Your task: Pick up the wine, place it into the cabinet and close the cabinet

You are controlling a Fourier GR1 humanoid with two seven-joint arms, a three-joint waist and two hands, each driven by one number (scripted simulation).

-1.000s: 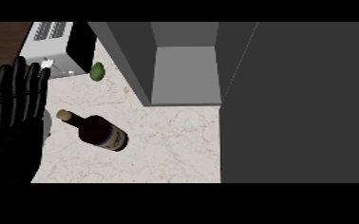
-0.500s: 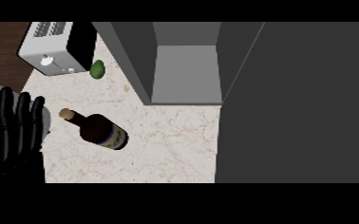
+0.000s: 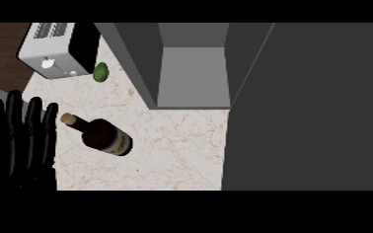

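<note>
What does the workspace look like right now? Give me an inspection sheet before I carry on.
Surface: pale marbled stone counter, wine standing on it.
Job's things: dark glass wine bottle with cork, upright, untouched; grey cabinet open, inside bare, its dark door swung out at the right.
Clutter: silver toaster at far left; small green fruit beside it.
Hands: black left hand open, fingers straight, left of the bottle, apart from it; right hand not in view.
Cables: nothing seen.
Surroundings: brown floor strip at the far left.
</note>
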